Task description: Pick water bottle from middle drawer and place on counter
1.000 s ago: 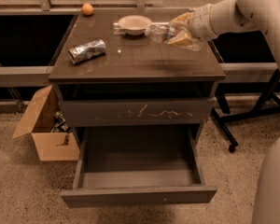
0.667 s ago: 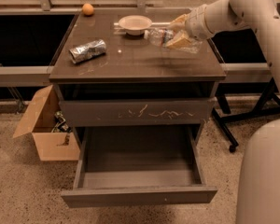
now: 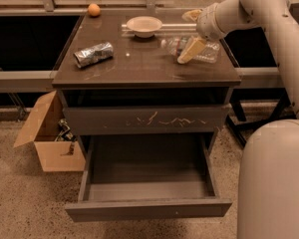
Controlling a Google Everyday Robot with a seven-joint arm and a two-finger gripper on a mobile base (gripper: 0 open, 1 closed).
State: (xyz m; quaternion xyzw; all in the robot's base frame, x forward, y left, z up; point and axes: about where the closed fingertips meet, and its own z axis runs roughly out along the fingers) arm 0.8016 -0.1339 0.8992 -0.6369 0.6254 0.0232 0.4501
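Observation:
The water bottle [image 3: 209, 52] lies on its side on the right part of the counter [image 3: 139, 66], its white cap pointing left. My gripper [image 3: 192, 32] hovers right over it and is open. One beige finger [image 3: 191, 50] slants across the front of the bottle, and the other [image 3: 192, 15] is behind it, clear of the bottle. The middle drawer [image 3: 148, 210] is pulled out at the bottom of the cabinet, and its inside shows no objects.
On the counter are a crumpled silver foil packet [image 3: 93, 54] at the left, a white bowl [image 3: 144, 25] at the back and an orange [image 3: 93, 10] at the back left corner. The scratched drawer front [image 3: 144, 118] is shut. A cardboard box [image 3: 50, 143] stands on the floor at the left.
The bottle now lies on the counter. The fingers have spread apart and let go of it.

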